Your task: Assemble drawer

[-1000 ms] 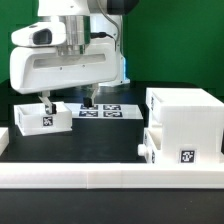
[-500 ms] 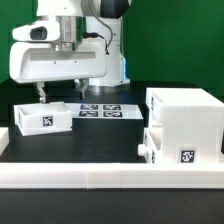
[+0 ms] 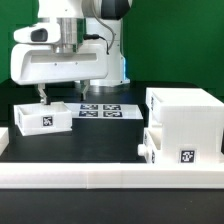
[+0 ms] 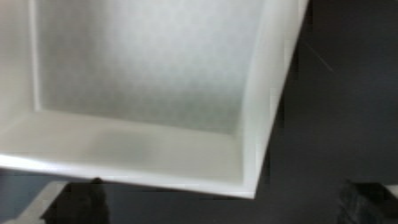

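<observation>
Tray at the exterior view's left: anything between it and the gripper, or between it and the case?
Nothing visible. The open gripper hangs just above the loose tray. Between that tray and the case only dark tabletop shows; the marker board lies flat farther back, and the second tray sits low inside the case.

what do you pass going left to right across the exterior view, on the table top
small tray → marker board → large case. The second tray sits inside the case, so it is left out.
</observation>
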`<act>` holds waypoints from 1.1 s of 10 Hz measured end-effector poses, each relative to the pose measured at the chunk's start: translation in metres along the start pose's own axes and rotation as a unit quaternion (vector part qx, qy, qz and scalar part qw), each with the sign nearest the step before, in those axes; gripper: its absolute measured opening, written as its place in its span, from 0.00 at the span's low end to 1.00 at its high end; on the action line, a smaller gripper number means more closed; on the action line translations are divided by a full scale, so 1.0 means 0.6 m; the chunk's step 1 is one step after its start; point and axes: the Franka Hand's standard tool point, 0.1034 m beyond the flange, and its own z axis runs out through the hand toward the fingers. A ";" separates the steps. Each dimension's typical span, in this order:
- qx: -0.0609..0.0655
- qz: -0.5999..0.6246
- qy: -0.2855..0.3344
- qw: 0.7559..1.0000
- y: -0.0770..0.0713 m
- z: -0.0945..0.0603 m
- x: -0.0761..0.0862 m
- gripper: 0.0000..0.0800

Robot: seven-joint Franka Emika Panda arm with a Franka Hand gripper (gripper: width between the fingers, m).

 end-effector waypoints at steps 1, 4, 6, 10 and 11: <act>-0.001 0.003 0.001 1.000 -0.011 0.011 -0.016 0.81; -0.002 0.011 0.005 1.000 -0.032 0.053 -0.057 0.81; -0.003 0.012 0.006 1.000 -0.033 0.066 -0.068 0.81; -0.004 0.011 0.007 1.000 -0.032 0.070 -0.068 0.50; -0.004 0.011 0.007 1.000 -0.032 0.070 -0.068 0.50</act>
